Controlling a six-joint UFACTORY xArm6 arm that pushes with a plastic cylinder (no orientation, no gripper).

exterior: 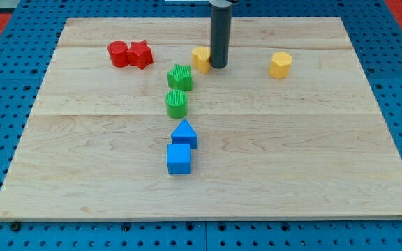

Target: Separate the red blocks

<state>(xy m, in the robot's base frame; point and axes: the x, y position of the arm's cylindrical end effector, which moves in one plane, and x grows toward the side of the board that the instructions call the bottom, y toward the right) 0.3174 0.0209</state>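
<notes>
Two red blocks touch each other at the view's upper left: a red cylinder on the left and a red star-shaped block on its right. My tip is at the lower end of the dark rod, well to the right of the red blocks. It stands right beside a yellow block, touching or almost touching that block's right side.
A green star-like block and a green cylinder stand below the yellow block. A blue triangular block and a blue cube lie further down. A second yellow block is at the right. The wooden board lies on a blue pegboard.
</notes>
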